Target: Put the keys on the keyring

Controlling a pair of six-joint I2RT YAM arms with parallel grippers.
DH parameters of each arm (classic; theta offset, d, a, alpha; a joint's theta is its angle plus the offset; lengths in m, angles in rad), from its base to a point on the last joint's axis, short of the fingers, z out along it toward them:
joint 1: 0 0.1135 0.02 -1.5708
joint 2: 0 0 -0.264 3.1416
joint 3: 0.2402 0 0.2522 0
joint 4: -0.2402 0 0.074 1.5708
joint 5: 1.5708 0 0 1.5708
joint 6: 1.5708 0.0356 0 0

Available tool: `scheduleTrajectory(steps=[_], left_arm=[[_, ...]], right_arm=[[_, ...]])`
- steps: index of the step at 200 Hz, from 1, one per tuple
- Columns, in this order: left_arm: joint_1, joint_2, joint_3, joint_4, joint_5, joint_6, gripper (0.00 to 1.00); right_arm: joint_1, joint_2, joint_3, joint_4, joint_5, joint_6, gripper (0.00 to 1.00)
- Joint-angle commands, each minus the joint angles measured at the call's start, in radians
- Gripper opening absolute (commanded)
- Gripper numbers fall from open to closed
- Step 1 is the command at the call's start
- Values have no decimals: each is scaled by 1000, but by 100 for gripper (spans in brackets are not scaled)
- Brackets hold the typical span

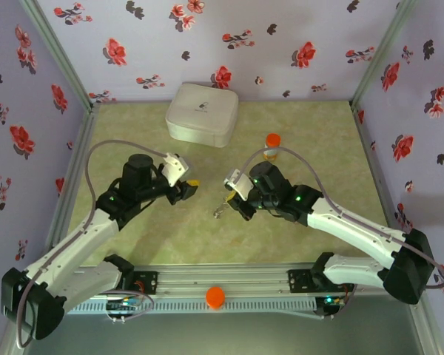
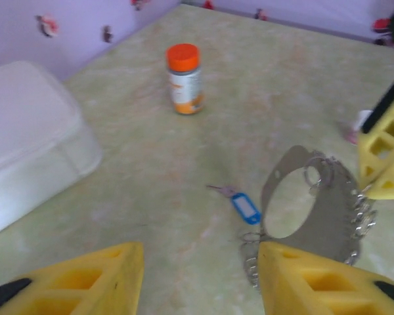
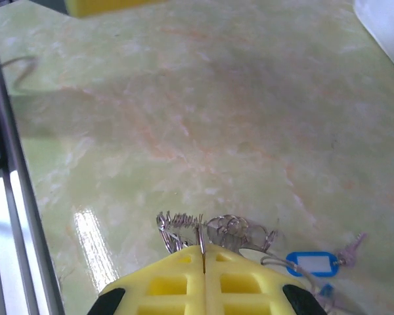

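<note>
Low in the right wrist view, the right gripper [image 3: 203,256] clenched the keyring [image 3: 180,224]. The left gripper [image 2: 198,266] gaped empty; next, it needed to grasp the keyring.

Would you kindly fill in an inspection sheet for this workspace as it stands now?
Surface: green marbled table, glare near the front rail.
Job's things: keyring, a floppy chain loop pinched at one spot; blue-headed key lying by the loop, threading unclear; green key not made out.
Clutter: orange-capped bottle upright; white box at the back; small orange object on the front rail.
Grippers: left gripper open, near the key; right gripper shut on the keyring.
Cables: grey cable looping off each arm.
Surroundings: purple floral walls.
</note>
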State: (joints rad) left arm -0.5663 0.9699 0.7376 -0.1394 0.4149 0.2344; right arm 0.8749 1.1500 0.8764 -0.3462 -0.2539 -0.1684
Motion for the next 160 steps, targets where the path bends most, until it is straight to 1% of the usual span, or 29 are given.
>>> scheduleTrajectory(steps=[1, 10, 17, 30, 50, 61, 86, 100, 145, 160], left_arm=[[0, 8, -59, 168, 211, 32, 38], [-1, 6, -102, 261, 282, 33, 35], [-3, 6, -133, 318, 325, 30, 34], [-8, 10, -179, 421, 383, 21, 34], [-9, 35, -240, 524, 452, 22, 32], [-14, 63, -249, 541, 478, 26, 30], [-35, 111, -244, 602, 533, -19, 26], [-39, 120, -243, 603, 557, -19, 25], [-61, 115, -248, 535, 558, 56, 26], [-63, 115, -247, 529, 541, 66, 23]], right_arm=[[-7, -23, 32, 33, -89, -105, 0], [-7, -24, 31, 39, -104, -123, 0], [-7, -25, 31, 45, -113, -131, 0], [-7, -26, 27, 61, -130, -143, 0], [-7, -24, 25, 75, -166, -161, 0], [-7, -20, 30, 80, -179, -175, 0], [-7, -6, 62, 54, -184, -225, 0], [-7, 1, 76, 43, -174, -244, 0], [-3, 8, 91, 39, -163, -279, 0], [5, 13, 97, 31, -166, -290, 0]])
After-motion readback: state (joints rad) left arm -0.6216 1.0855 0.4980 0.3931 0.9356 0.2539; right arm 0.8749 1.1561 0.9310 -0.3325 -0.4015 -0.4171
